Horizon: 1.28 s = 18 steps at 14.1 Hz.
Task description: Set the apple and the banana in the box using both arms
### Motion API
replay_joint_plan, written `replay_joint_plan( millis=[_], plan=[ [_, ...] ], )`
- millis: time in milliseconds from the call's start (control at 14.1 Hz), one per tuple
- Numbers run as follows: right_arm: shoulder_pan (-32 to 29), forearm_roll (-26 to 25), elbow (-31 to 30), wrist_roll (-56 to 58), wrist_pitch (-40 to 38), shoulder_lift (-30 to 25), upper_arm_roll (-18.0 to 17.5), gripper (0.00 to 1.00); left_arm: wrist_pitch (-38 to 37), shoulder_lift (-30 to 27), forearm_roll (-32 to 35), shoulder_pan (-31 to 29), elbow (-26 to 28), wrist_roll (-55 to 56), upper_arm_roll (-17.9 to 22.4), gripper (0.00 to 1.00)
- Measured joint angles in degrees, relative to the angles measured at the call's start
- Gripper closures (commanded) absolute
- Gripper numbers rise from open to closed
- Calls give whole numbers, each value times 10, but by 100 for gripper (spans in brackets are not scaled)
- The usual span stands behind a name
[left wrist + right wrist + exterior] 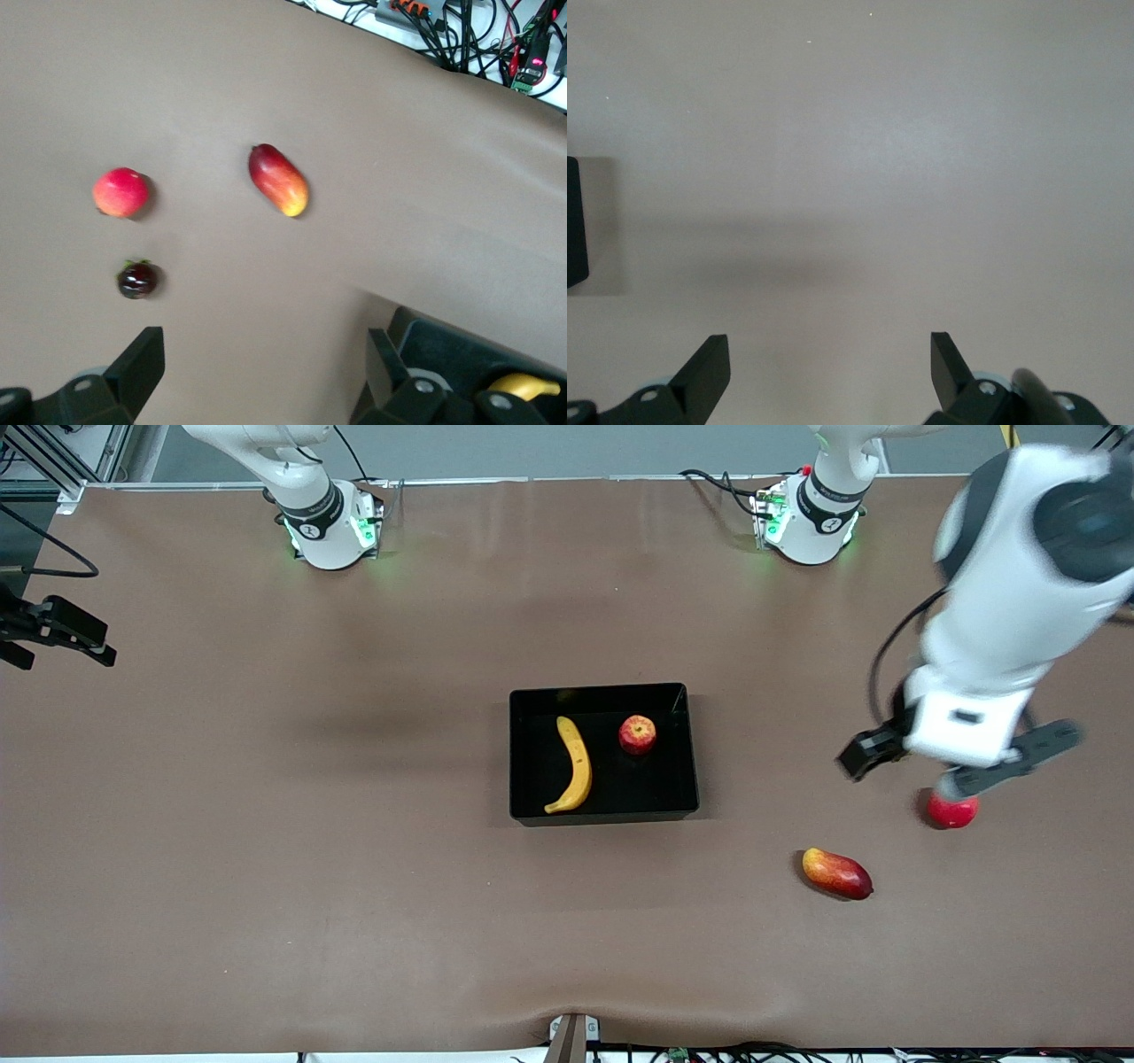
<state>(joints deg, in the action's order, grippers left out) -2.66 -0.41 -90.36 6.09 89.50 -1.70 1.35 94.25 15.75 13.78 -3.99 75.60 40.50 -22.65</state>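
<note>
Banana [574,767] & apple [637,734] lie in box [687,779], apart; left gripper [961,760] open, empty, over table near red fruit [953,812] & mango [836,873]; right gripper [830,367] open, empty, waits over bare table.

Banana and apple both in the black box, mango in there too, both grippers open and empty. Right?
Not quite: the mango is not in the box. It lies on the table, nearer the front camera and toward the left arm's end, as the front view shows. The banana and apple are in the box, and the left gripper and right gripper are open and empty.
</note>
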Motion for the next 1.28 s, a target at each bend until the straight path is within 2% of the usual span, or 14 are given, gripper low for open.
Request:
replay_joint_plan(
  millis=[142, 356, 498, 711, 853, 1067, 1280],
  plan=[
    [0, 0, 0, 0, 0, 0, 0, 0, -17, -24, -23, -28, 1, -44, 0, 0],
    [0, 0, 0, 0, 0, 0, 0, 0, -49, -53, -62, -35, 8, -71, 4, 0],
    [0, 0, 0, 0, 0, 0, 0, 0, -59, -80, -85, -20, 30, -114, 34, 0],
    [0, 0, 0, 0, 0, 0, 0, 0, -65, -131, -101, 17, 79, -189, 107, 0],
    [0, 0, 0, 0, 0, 0, 0, 0, -66, -164, -106, 28, 120, -240, 133, 0],
    [0, 0, 0, 0, 0, 0, 0, 0, -73, -196, -120, 37, 158, -285, 161, 0],
    [0, 0, 0, 0, 0, 0, 0, 0, -77, -204, -121, 43, 166, -293, 164, 0]
  ],
)
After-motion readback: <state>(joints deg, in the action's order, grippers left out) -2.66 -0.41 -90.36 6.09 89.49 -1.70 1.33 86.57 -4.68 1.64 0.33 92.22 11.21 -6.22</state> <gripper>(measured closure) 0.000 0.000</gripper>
